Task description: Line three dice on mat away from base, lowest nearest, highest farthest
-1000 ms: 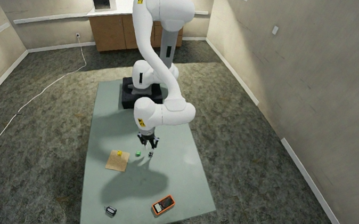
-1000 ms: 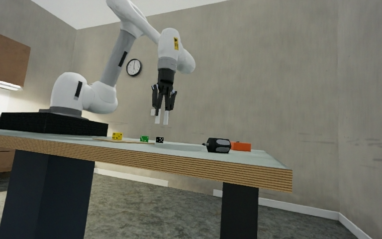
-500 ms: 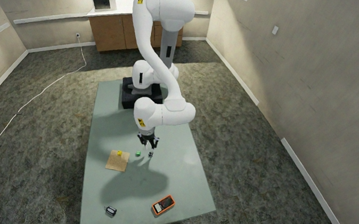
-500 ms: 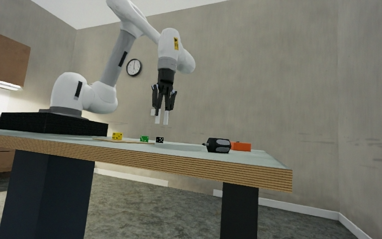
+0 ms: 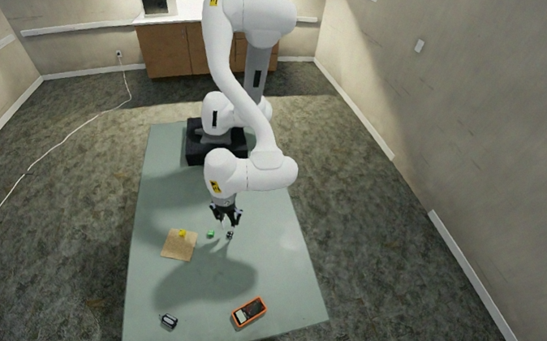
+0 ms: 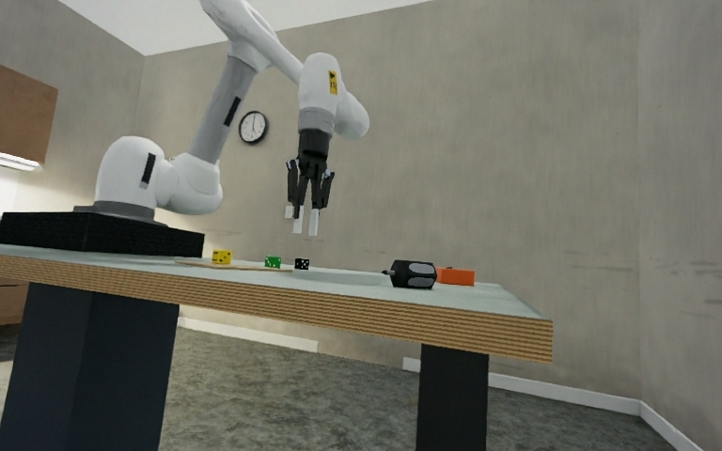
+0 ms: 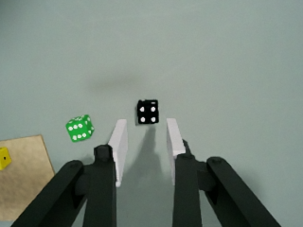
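Three dice lie in a row across the table. The yellow die (image 5: 182, 232) (image 6: 221, 256) (image 7: 4, 158) sits on the near edge of the tan mat (image 5: 178, 248) (image 6: 239, 266) (image 7: 26, 180). The green die (image 5: 209, 233) (image 6: 272, 261) (image 7: 80, 128) and the black die (image 5: 229, 234) (image 6: 302, 263) (image 7: 148, 112) lie on the bare table to the mat's right. The black die shows four pips on top. My gripper (image 5: 228, 222) (image 6: 305, 228) (image 7: 147, 132) hangs well above the black die, pointing down. Its fingers are narrowed with a gap and hold nothing.
The grey-green table (image 5: 228, 270) (image 6: 319, 313) carries an orange handheld device (image 5: 249, 312) (image 6: 455, 275) and a small black-and-grey device (image 5: 168, 320) (image 6: 412, 274) near its far end. The robot's black base block (image 5: 193, 150) (image 6: 95, 231) stands at the other end.
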Controlling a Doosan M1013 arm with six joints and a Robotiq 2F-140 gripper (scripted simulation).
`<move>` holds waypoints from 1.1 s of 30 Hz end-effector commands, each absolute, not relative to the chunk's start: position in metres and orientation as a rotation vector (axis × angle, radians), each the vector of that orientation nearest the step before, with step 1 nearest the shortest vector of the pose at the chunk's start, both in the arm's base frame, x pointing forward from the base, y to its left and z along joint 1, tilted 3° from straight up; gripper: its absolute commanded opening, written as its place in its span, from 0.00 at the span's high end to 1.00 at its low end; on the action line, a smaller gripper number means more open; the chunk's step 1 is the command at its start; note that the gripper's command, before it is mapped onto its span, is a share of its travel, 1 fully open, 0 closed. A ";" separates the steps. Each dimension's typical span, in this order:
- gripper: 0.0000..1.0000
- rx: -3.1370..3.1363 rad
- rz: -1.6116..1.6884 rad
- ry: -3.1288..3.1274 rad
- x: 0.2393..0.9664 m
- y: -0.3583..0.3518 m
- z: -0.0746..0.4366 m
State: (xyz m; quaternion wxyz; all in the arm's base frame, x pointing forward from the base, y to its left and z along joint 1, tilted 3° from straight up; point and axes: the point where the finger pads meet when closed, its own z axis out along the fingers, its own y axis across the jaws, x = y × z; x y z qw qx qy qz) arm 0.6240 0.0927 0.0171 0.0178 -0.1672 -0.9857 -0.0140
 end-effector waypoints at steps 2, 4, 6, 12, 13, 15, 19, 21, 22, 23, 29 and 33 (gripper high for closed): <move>0.68 -0.520 -0.045 -3.064 0.625 0.093 0.016; 0.68 -0.520 -0.045 -3.063 0.625 0.093 0.015; 0.68 -0.520 -0.045 -3.063 0.625 0.093 0.014; 0.68 -0.520 -0.045 -3.063 0.624 0.093 0.009; 0.68 -0.520 -0.045 -3.063 0.624 0.093 0.008; 0.68 -0.520 -0.045 -3.063 0.624 0.093 0.006; 0.68 -0.520 -0.045 -3.063 0.624 0.093 0.000; 0.68 -0.520 -0.045 -3.063 0.624 0.093 -0.004; 0.68 -0.520 -0.045 -3.063 0.624 0.093 -0.005; 0.68 -0.520 -0.045 -3.063 0.624 0.094 -0.007; 0.68 -0.520 -0.045 -3.063 0.624 0.094 -0.013; 0.68 -0.520 -0.045 -3.063 0.624 0.094 -0.019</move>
